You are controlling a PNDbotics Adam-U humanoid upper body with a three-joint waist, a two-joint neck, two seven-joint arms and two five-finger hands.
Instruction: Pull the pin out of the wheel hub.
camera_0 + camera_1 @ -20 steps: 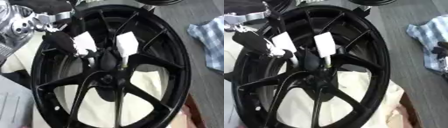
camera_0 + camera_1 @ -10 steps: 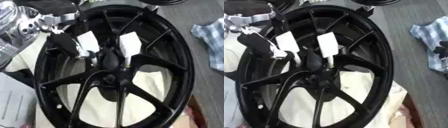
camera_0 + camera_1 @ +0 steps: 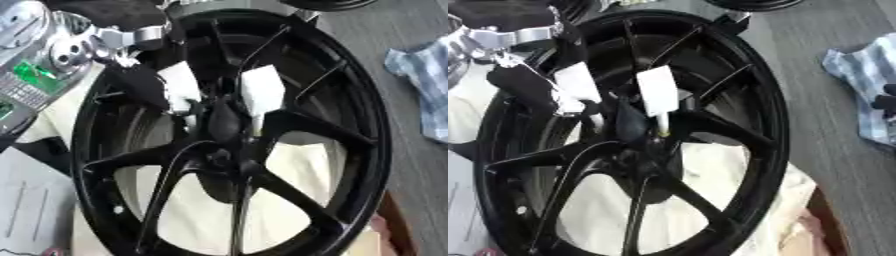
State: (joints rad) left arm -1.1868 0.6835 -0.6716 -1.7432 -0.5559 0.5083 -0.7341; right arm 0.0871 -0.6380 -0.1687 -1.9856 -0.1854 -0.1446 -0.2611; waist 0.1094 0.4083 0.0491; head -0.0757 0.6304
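The left hand (image 3: 579, 92) was seen reaching in from the upper left, its white-padded fingers (image 3: 658, 90) closed around the dark pin (image 3: 630, 122) at the centre of the black wheel hub (image 3: 229, 150). Against the earlier frames little was altered — the pin appeared unextracted, just beneath the fingers. The right hand was only just seen, at the right edge.

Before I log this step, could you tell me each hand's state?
Left hand: fingers at the wheel hub, grip cannot be told.
Right hand: only just in view at the right edge, open.
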